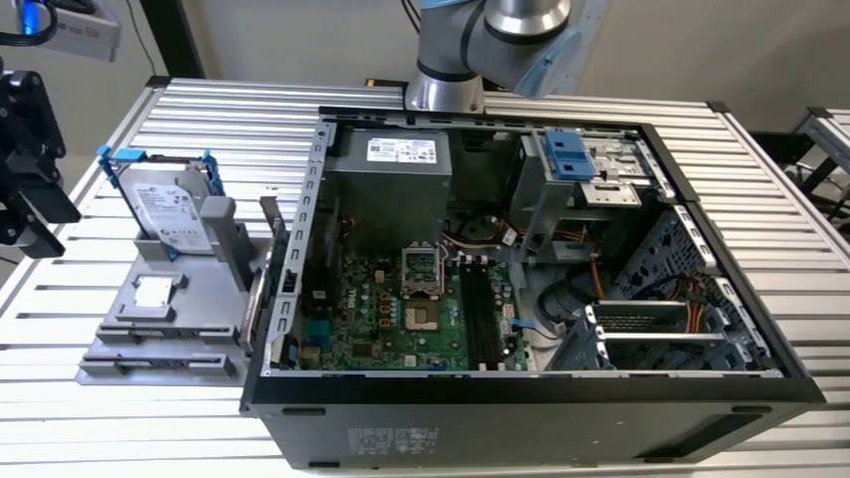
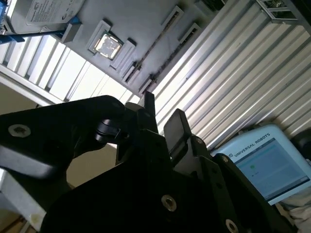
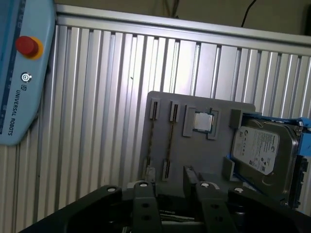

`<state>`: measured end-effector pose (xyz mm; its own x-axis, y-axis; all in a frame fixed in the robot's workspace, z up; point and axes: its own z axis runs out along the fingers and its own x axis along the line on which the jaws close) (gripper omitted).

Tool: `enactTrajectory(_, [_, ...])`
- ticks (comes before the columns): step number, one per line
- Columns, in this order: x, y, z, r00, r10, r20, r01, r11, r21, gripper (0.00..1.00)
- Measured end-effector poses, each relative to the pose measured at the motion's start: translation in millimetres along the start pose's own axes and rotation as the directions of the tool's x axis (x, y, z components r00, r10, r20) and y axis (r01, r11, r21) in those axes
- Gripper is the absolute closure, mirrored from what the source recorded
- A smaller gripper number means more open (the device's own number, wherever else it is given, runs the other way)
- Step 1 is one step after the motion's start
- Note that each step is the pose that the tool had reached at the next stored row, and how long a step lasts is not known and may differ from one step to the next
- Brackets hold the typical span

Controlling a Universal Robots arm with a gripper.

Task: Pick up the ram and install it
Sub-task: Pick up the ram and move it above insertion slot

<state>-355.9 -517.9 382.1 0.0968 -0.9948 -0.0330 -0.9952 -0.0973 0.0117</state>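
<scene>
The ram is in view. My gripper [image 2: 163, 115] hangs above the slatted table beside the grey parts holder [image 3: 194, 155]. It is open, and bright table shows through the gap between its two dark fingers [image 2: 177, 127]. In the first wrist view the gripper [image 3: 173, 189] sits just short of the holder's near edge. Two long narrow grooves [image 3: 151, 141] run across the holder and each hold a thin ram stick. The open computer case [image 1: 531, 398] lies on the table with its green motherboard [image 1: 398, 319] and long black slots [image 1: 481, 309] exposed.
On the holder stand a silver hard drive in a blue frame [image 1: 170, 204] and a small square processor [image 3: 203, 121]. A teach pendant [image 3: 22, 73] lies on the table. The arm's base [image 1: 445, 90] stands behind the case. A black mount [image 1: 27, 159] fills the exterior view's left.
</scene>
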Motion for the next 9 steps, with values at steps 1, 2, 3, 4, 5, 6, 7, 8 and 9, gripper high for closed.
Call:
enactTrajectory(1, [0.0, 0.0, 0.0, 1.0, 0.0, 0.0, 0.0, 1.0, 0.0, 0.0])
enactTrajectory(2, [0.1, 0.0, 0.0, 1.0, 0.0, 0.0, 0.0, 1.0, 0.0, 0.0])
enactTrajectory(3, [0.1, 0.0, 0.0, 1.0, 0.0, 0.0, 0.0, 1.0, -0.0001, 0.0])
enactTrajectory(4, [0.1, 0.0, 0.1, 1.0, 0.002, 0.0, -0.002, 1.0, 0.0, 0.0])
enactTrajectory(5, [0.1, 0.0, 0.6, 1.0, 0.009, 0.0002, -0.009, 1.0, 0.0003, 0.0])
enactTrajectory(6, [0.2, 0.0, 1.3, 0.9999, 0.017, 0.0002, -0.017, 0.9999, 0.0005, 0.0])
enactTrajectory(7, [0.2, 0.0, 2.1, 0.9997, 0.025, 0.0003, -0.025, 0.9997, 0.0007, 0.0])
enactTrajectory(8, [0.2, 0.0, 2.8, 0.9995, 0.03, 0.0004, -0.03, 0.9995, 0.001, 0.0])
enactTrajectory(9, [0.2, -0.1, 3.6, 0.9994, 0.035, 0.0004, -0.035, 0.9994, 0.0011, 0.0])
